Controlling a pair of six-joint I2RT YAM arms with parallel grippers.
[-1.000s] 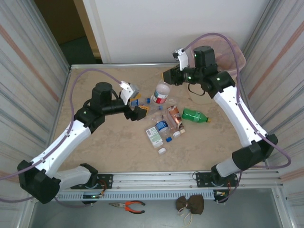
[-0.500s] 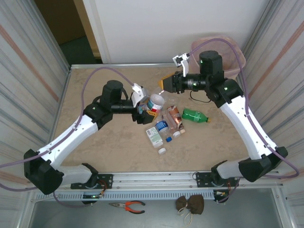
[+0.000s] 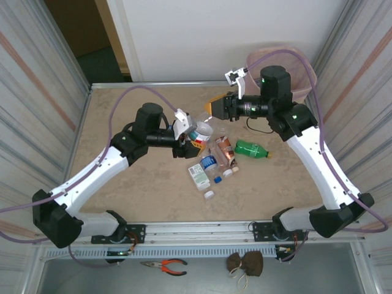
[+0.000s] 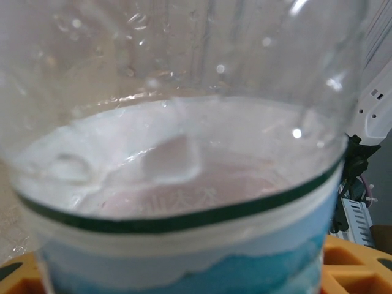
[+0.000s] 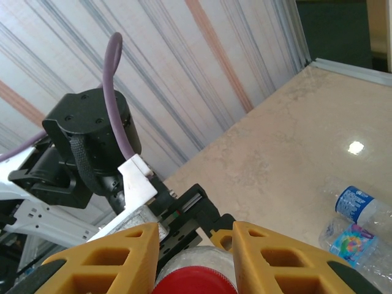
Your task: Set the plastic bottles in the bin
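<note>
1. The left pincer (image 3: 190, 141) reaches in from the left, well above the tabletop (image 3: 122, 104). A clear bottle (image 3: 201, 130) with a blue and white label sits between its orange pads (image 4: 358, 266). I cannot tell whether the pads are pressing on the bottle or only flank it.
2. This clear bottle (image 4: 184, 153) is off the tabletop, between the two arms. Its label end points toward the left pincer and its red cap (image 5: 195, 285) toward the right one.
3. The right pincer (image 3: 215, 109) comes in from the right, pressed together on the red cap, which sits between its orange fingers (image 5: 104, 260).
4. Below the held bottle lies a loose cluster on the tabletop:
   - a brownish bottle (image 3: 225, 152) with a red label
   - a small blue-labelled bottle (image 3: 209, 162)
   - a white and green box (image 3: 198, 176)
   - a white cap (image 3: 209, 195) nearer the arm bases
5. A green bottle (image 3: 252, 149) lies on its side just right of the cluster.
6. The bin (image 3: 304, 78), with its pink liner, stands at the far right corner behind the right arm, well apart from the bottles.
</note>
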